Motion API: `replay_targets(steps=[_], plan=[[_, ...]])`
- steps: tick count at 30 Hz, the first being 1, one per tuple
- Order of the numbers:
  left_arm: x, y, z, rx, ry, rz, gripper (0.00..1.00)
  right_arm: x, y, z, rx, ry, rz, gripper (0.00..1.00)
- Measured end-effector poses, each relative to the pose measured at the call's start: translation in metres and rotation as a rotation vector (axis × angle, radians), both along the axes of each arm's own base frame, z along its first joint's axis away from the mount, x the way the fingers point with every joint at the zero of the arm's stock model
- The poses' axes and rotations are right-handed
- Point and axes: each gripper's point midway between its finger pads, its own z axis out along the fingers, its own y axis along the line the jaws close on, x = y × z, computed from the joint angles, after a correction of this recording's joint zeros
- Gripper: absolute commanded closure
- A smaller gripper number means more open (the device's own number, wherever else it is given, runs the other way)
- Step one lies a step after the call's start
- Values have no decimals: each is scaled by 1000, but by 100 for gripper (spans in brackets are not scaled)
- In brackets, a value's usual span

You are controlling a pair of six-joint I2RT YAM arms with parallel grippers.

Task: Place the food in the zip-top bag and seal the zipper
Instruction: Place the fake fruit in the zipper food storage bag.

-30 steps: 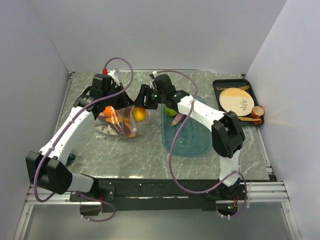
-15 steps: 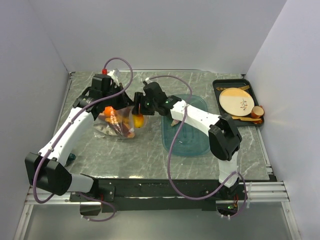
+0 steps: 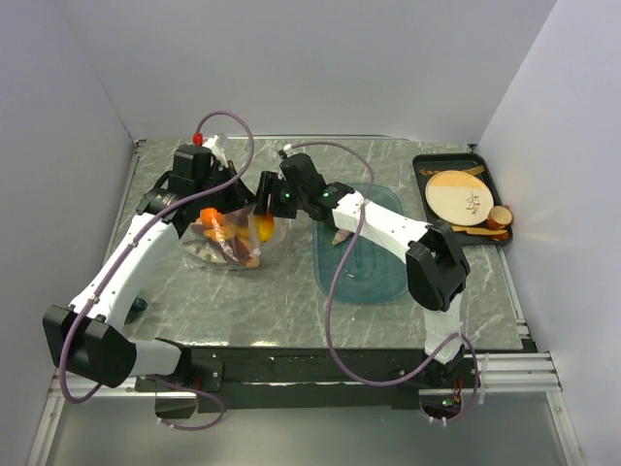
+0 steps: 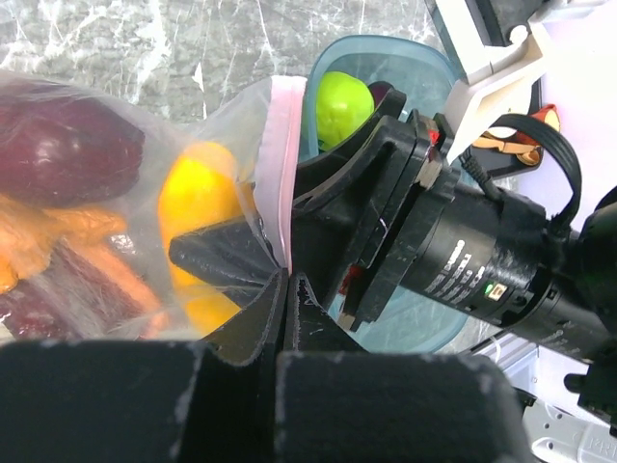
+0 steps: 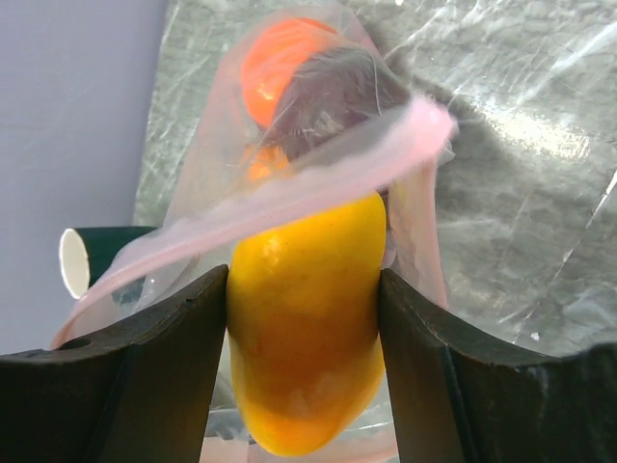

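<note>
The clear zip-top bag (image 3: 221,243) lies left of centre with an orange (image 3: 210,216), a dark red apple (image 4: 72,154) and other toy foods inside. My left gripper (image 3: 236,200) is shut on the bag's pale pink zipper strip (image 4: 281,164) and holds the mouth up. My right gripper (image 3: 260,212) is shut on a yellow-orange mango-like toy fruit (image 5: 307,323), pushed partway into the bag's open mouth (image 5: 318,183). It also shows through the bag in the left wrist view (image 4: 198,207). A green lime (image 4: 343,104) sits in the teal tray (image 3: 361,267).
A purple slice (image 3: 342,236) lies in the teal tray beside the right arm. A black tray (image 3: 427,180) with a beige plate (image 3: 458,196) and cups stands at the back right. Grey walls close in the table on three sides.
My right gripper has carried the yellow-orange fruit slightly left at the bag's mouth. My left gripper has kept its hold on the zipper strip, shifting slightly.
</note>
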Motion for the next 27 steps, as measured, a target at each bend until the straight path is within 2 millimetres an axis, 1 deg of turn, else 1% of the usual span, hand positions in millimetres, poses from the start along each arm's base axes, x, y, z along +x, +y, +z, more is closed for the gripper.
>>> replay_targets(steps=[1,3,6,9,12,14,16,18,20,23,25,27], plan=[[0,0,0,0,0,1,99,1,0,0,6,4,1,25],[1,0,0,2,-2,3,99,2,-2,-1,16,12,0,18],[0,1,0,4,0,4,99,4,-6,-10,23,23,-1,14],[0,1,-1,3,1,4,99,4,-11,-19,16,41,-8,14],[0,1,-1,4,2,4,99,6,-17,-22,10,42,-19,14],[0,1,-1,4,3,3,99,5,-26,-24,-2,40,-37,14],[1,1,-2,5,4,3,99,3,-40,-23,-13,35,-60,14],[1,0,-3,6,8,3,99,3,-58,-14,-12,15,-99,14],[2,0,-6,9,14,2,99,7,-81,-4,-4,-14,-152,14],[4,-1,-11,15,25,1,99,16,-121,7,7,-50,-250,13],[5,-1,-14,17,33,1,99,24,-143,8,8,-56,-316,13],[6,-1,-15,18,36,1,99,33,-162,0,-5,-41,-373,13]])
